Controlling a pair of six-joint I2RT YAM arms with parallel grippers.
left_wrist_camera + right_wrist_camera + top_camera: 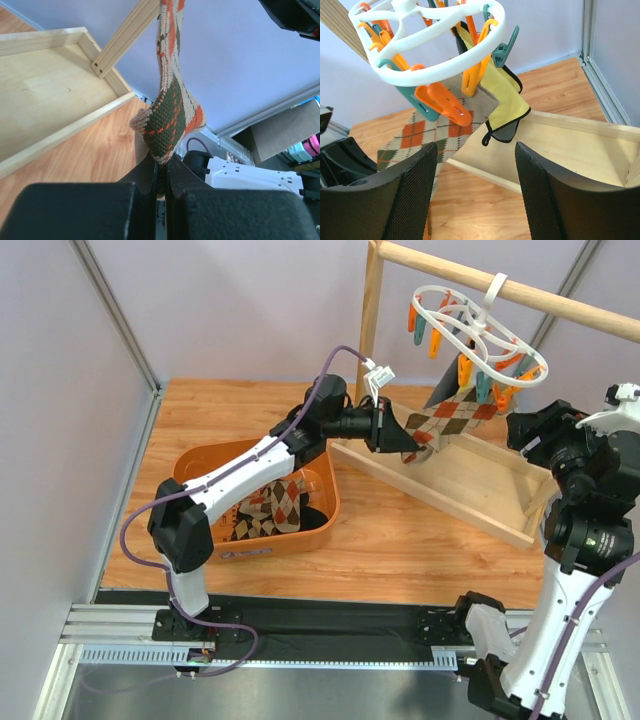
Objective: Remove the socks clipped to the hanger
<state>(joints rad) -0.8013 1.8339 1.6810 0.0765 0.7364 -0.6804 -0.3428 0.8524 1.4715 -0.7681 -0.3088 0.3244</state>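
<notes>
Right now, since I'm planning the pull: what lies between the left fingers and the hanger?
Only the argyle sock, pinched in the left fingers and stretched up to the hanger clips; the top view shows it.

There was one white plastic ring hanger (400,77), more than one brown-and-tan argyle fabric sock (440,135), one black-and-yellow fabric sock (507,97) and one orange plastic basket (285,540).

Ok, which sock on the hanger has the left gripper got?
The argyle sock: the left gripper is shut on its lower end, stretching it away from the hanger. The black-and-yellow sock beside it hangs free.
</notes>
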